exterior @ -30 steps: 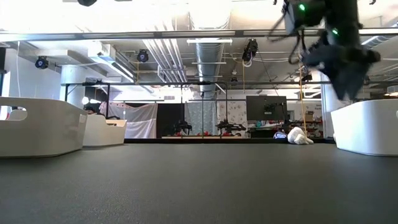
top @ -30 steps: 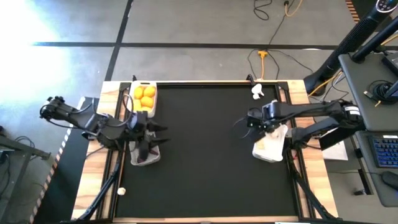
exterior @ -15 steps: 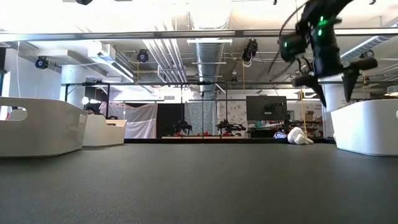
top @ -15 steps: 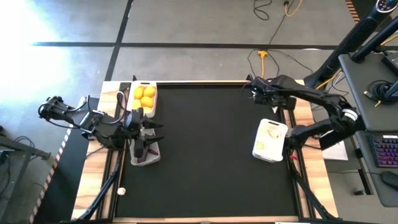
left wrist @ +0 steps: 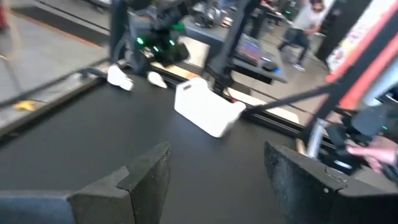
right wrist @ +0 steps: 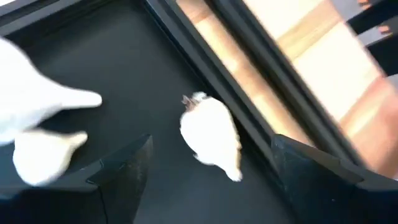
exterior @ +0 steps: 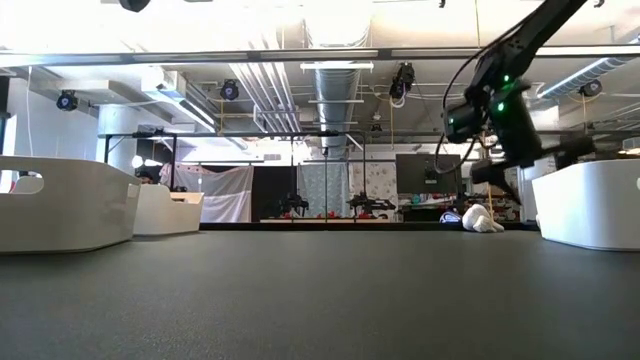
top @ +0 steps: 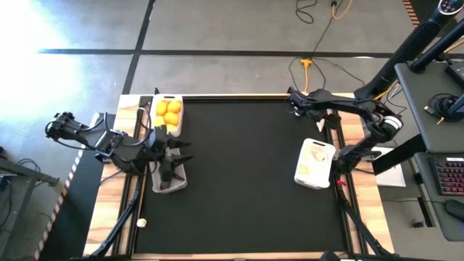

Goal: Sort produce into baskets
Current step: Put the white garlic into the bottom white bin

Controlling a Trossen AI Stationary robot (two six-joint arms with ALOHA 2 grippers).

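Right tool (right wrist: 208, 171) hovering open-jawed over garlic bulb (right wrist: 211, 134) by counter rail (right wrist: 205, 56); needing descent, then closing.

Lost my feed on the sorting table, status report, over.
Right gripper open, over garlic bulbs at far right corner. Left gripper open, empty, above eggplant basket. Nothing in the way.

A robotics lab in an open industrial hall: exposed ceiling ducts (exterior: 335, 85) and pipes hang over rows of monitors (exterior: 428, 172) and further arm rigs (exterior: 293, 205), while a cabled desk with keyboard (top: 449, 176) flanks the black-topped table (top: 239, 181).
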